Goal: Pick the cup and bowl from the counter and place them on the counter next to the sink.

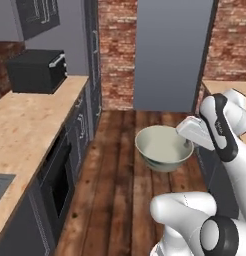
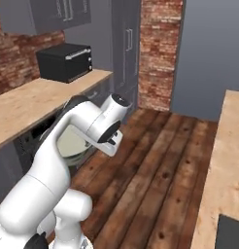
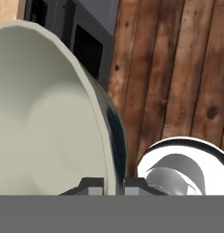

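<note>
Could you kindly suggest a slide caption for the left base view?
The pincer grips the rim of the bowl, carrying it above the wooden floor.

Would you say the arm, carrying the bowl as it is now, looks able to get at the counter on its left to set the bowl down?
Probably yes. The gripper is shut on the rim of the bowl, which hangs over the wooden floor. The counter beside it shows bare wood before the black oven, though the arm may need to swing left.
</note>
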You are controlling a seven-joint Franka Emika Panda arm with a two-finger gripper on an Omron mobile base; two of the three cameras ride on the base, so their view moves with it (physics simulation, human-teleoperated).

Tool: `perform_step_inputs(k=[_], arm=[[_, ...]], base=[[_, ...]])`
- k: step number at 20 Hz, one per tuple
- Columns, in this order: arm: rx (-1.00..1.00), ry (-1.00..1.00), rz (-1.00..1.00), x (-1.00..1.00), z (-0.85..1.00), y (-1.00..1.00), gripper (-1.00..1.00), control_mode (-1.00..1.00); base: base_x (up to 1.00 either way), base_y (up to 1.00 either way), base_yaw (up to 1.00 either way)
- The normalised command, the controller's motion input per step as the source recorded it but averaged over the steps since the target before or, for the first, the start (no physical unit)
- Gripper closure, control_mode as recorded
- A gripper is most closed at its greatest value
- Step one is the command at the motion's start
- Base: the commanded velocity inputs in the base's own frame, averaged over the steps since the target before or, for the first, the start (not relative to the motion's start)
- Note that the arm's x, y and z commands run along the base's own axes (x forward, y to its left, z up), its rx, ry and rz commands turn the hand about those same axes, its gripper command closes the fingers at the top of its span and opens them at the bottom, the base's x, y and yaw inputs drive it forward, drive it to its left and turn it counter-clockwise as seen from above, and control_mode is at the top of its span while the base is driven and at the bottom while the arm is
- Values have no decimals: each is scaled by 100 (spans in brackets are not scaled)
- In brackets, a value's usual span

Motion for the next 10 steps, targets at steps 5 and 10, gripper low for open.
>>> perform_step_inputs(k=[5,10], arm=[[0,0,0,0,0,0,100,100],[0,0,0,0,0,0,100,100]], base=[[100,0,45],[92,-1,50]])
